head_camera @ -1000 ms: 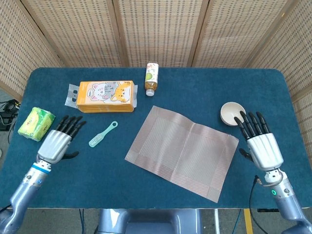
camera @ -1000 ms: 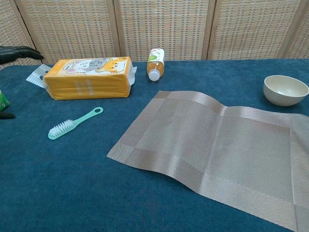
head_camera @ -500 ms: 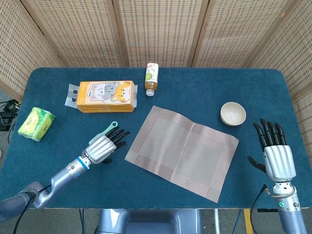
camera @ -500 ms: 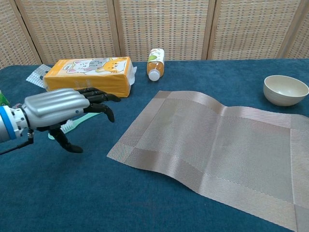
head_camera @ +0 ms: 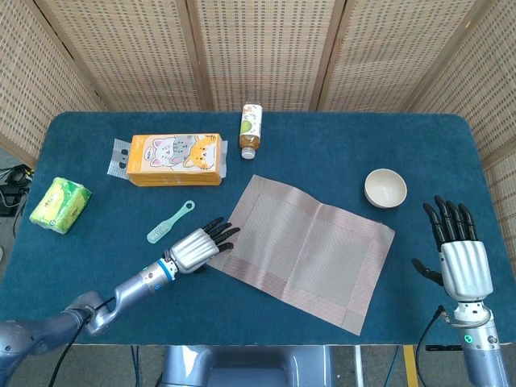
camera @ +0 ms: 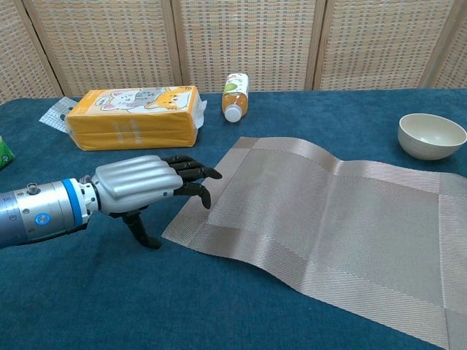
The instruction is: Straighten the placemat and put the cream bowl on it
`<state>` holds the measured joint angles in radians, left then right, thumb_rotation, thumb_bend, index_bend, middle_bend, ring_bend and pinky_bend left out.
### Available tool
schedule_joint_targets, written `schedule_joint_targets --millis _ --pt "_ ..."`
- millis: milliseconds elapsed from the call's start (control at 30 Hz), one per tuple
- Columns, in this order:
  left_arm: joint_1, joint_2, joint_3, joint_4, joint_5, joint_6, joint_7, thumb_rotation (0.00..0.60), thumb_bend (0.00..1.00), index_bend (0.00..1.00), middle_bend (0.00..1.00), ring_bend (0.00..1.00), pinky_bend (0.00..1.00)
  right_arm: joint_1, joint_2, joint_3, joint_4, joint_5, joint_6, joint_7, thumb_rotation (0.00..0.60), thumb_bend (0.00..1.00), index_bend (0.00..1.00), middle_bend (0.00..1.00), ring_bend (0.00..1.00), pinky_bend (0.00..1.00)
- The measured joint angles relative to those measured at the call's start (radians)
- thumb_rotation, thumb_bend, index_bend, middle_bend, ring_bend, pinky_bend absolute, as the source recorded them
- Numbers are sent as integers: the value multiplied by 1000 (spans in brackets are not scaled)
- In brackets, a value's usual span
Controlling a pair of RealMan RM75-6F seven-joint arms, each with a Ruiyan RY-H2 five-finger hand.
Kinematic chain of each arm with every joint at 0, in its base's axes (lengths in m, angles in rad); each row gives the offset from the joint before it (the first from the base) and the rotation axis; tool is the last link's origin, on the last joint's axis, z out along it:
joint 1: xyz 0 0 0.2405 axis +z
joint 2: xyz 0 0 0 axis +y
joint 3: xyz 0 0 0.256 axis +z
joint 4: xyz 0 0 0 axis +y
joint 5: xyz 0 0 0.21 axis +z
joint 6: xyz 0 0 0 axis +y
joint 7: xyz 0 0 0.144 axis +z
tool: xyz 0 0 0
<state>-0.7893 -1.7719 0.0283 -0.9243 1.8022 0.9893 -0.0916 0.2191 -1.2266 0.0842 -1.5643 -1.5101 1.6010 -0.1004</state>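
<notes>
The brown woven placemat (head_camera: pixel 304 250) (camera: pixel 328 219) lies askew across the middle of the blue table, with a raised fold down its middle. The cream bowl (head_camera: pixel 385 188) (camera: pixel 431 135) stands upright and empty on the cloth beyond the mat's right corner. My left hand (head_camera: pixel 200 246) (camera: pixel 142 185) hovers open, palm down, at the mat's left edge with its dark fingertips (camera: pixel 206 174) over the mat's corner; contact is unclear. My right hand (head_camera: pixel 461 258) is open, fingers spread, near the table's right edge, below the bowl and apart from it.
An orange tissue pack (head_camera: pixel 175 159) with cats, a small bottle (head_camera: pixel 251 129) on its side and a mint brush (head_camera: pixel 170 222) lie at the back left. A green packet (head_camera: pixel 60 204) sits at the far left edge. Wicker screens stand behind the table.
My left hand has swept rightward from the far left past the brush to the mat's left edge. My right hand has drawn back from the bowl toward the front right.
</notes>
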Motion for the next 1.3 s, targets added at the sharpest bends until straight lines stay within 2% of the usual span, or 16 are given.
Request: schedule_joint_targets --millis 167,267,367,700,900,1133,1200,1300 --pt "-18 -23 2 20 -13 -4 9 600 18 265 0 0 0 -4 2 4 -5 -9 -6 0 600 0 0 0 0 0" --pt "-28 -30 0 25 -22 -7 17 600 141 267 0 0 0 -7 4 7 -7 -13 -8 1 600 0 0 0 0 0" --pt "-36 -28 -1 20 -32 -8 17 600 216 270 0 0 0 -10 6 9 -11 -19 -8 3 600 0 0 0 0 0" --pt "-48 -13 0 -2 -64 -7 33 600 221 273 0 0 0 -18 10 15 -21 -37 -14 4 600 0 0 0 0 0" --pt "-54 -12 -3 -8 -79 -7 31 600 304 274 0 0 0 -21 11 18 -24 -42 -15 3 600 0 0 0 0 0" --pt "-63 -24 -6 -8 -99 -16 34 600 318 312 0 0 0 -27 15 21 -31 -54 -11 3 600 0 0 0 0 0" --pt "-64 -31 -6 -5 -104 -17 38 600 353 336 0 0 0 -29 16 22 -32 -58 -9 4 600 0 0 0 0 0" --pt "-65 -40 -9 1 -111 -17 50 600 467 365 0 0 0 -32 18 23 -35 -63 -7 5 600 0 0 0 0 0"
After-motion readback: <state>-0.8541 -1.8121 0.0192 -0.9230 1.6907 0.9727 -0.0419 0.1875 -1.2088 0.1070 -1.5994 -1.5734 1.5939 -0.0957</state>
